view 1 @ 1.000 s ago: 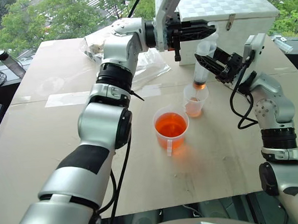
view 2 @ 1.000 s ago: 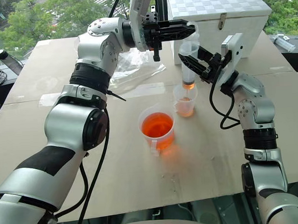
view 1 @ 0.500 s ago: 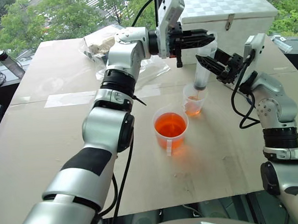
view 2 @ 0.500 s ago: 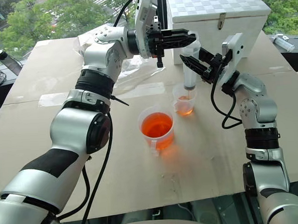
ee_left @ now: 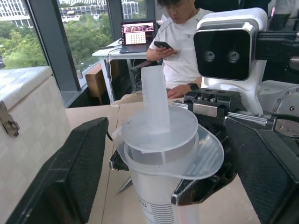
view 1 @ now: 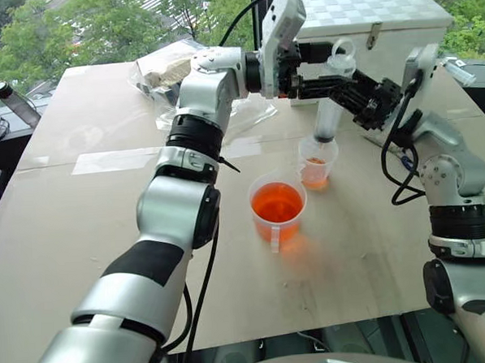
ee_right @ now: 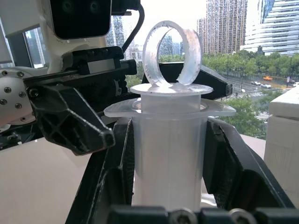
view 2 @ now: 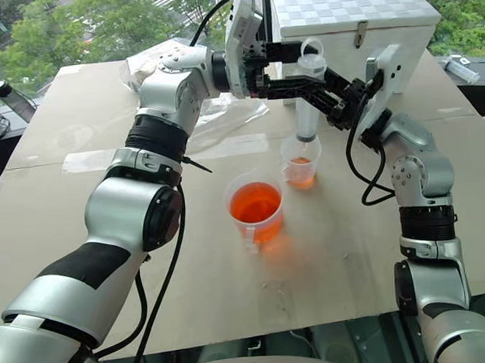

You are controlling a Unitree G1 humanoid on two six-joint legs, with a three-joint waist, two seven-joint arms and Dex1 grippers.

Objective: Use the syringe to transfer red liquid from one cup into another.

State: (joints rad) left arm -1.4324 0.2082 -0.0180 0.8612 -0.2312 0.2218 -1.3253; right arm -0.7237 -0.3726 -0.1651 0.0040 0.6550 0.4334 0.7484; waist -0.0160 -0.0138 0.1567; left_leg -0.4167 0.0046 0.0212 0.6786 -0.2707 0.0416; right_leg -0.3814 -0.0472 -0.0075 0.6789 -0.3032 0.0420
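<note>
The right gripper (view 2: 336, 95) clasps the syringe (view 2: 307, 113) by its barrel, upright, nozzle just over the narrow cup (view 2: 300, 166) holding a little red liquid (view 2: 302, 176). The left gripper (view 1: 334, 63) has its fingers spread wide, one on each side of the plunger's ring, gripping nothing. The wide beaker (view 1: 278, 208) stands near and left of the cup, half full. Beyond them sits a white box (view 1: 372, 16); a crumpled plastic bag (view 1: 168, 76) lies at far left.

one syringe (view 1: 329, 104), two cups (view 1: 278, 208) (view 1: 316, 161), one white box (view 1: 372, 16)
</note>
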